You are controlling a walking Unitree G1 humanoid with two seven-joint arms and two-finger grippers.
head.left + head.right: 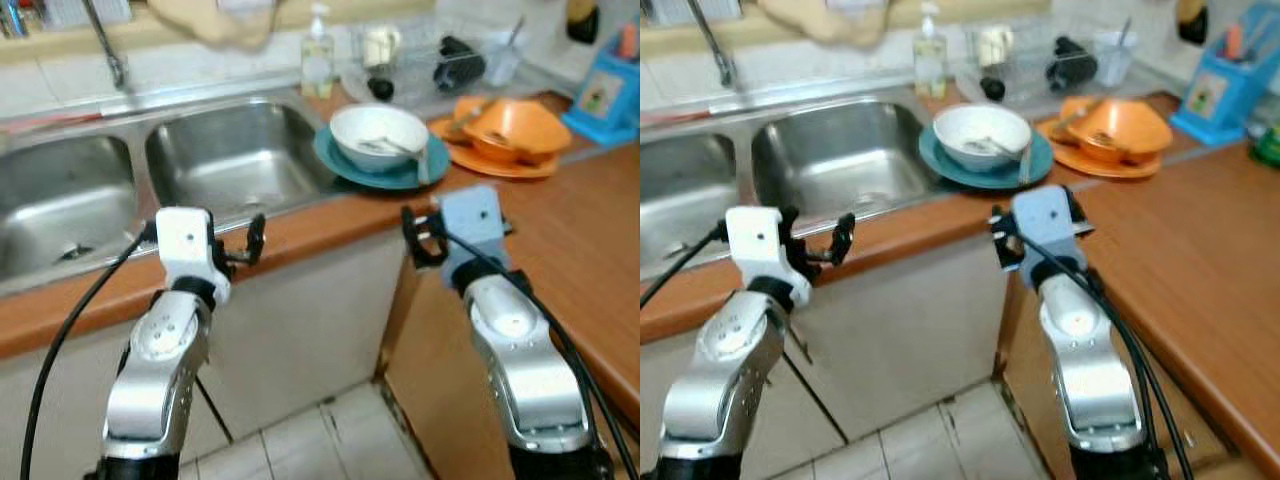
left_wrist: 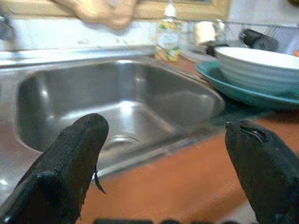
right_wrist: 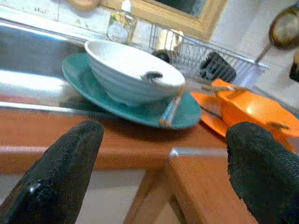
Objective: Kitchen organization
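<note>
A white bowl [image 1: 378,137] with a spoon in it sits on a teal plate [image 1: 340,158] on the wooden counter beside the sink. An orange bowl [image 1: 515,128] rests on an orange plate [image 1: 500,165] further right. My left gripper [image 1: 240,243] hovers open over the counter's front edge, facing the right sink basin [image 1: 235,160]. My right gripper [image 1: 420,235] is open too, at the counter corner in front of the teal plate [image 3: 140,109]. Both grippers are empty. Chopsticks [image 3: 170,106] lie on the teal plate's rim.
A soap bottle [image 1: 317,55] stands behind the sink. A wire dish rack [image 1: 430,60] with cups is at the back. A blue holder [image 1: 605,95] stands far right. The faucet [image 1: 105,45] rises at the back left. Bare wooden counter [image 1: 590,260] extends right; tiled floor lies below.
</note>
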